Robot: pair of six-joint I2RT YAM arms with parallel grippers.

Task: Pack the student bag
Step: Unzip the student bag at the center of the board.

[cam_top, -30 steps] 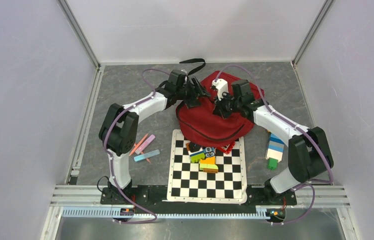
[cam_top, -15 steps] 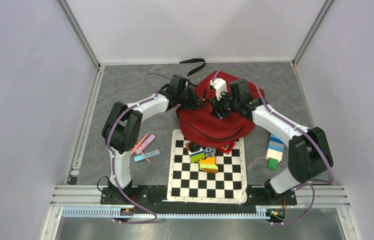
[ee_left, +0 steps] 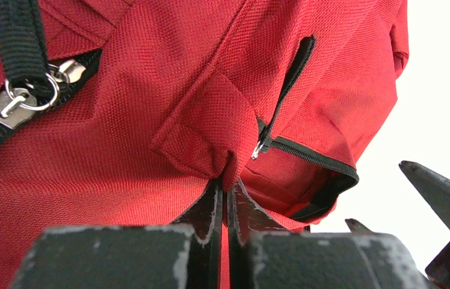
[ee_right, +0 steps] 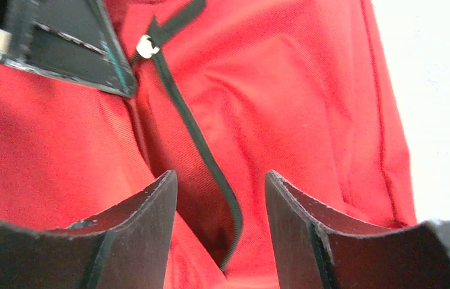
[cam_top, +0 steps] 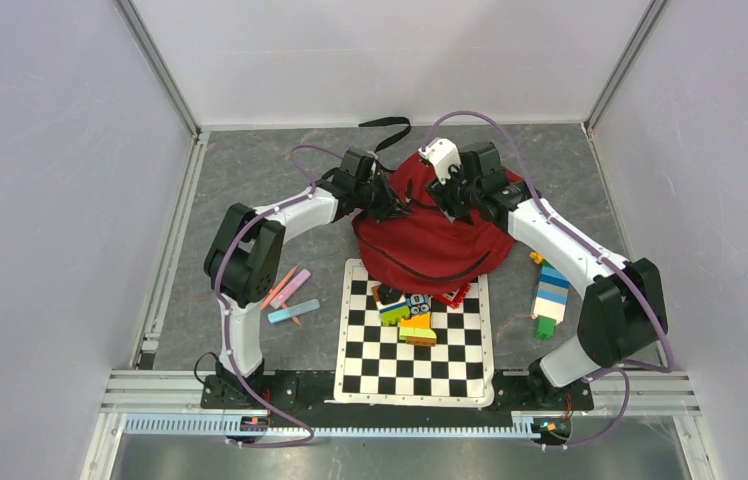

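The large dark red fabric backpack [cam_top: 430,240] lies slumped at the far middle of the grey stone-patterned counter [cam_top: 250,170]. Its near hem overlaps the far edge of the black-and-white checkered square mat [cam_top: 415,360]. The left jaws are pressed together, clamped on a raised fold of red cloth at the backpack's left side, close to a metal ring zipper pull [ee_left: 27,93]. The right jaws stand apart over the backpack's far top with nothing between them, and a black zipper track [ee_right: 201,144] runs down toward the gap.

A black webbing strap [cam_top: 387,128] loops off the backpack's far side toward the back wall. A cluster of coloured plastic toy blocks [cam_top: 405,310] sits on the mat's far edge, touching the hem. A stack of blue, white and green blocks [cam_top: 548,298] lies just right of the mat, under the right forearm. Pink, orange and light blue marker pens [cam_top: 290,295] lie left of the mat, beside the left elbow. Grey surface shows between the backpack and both side walls, widest at the far left corner
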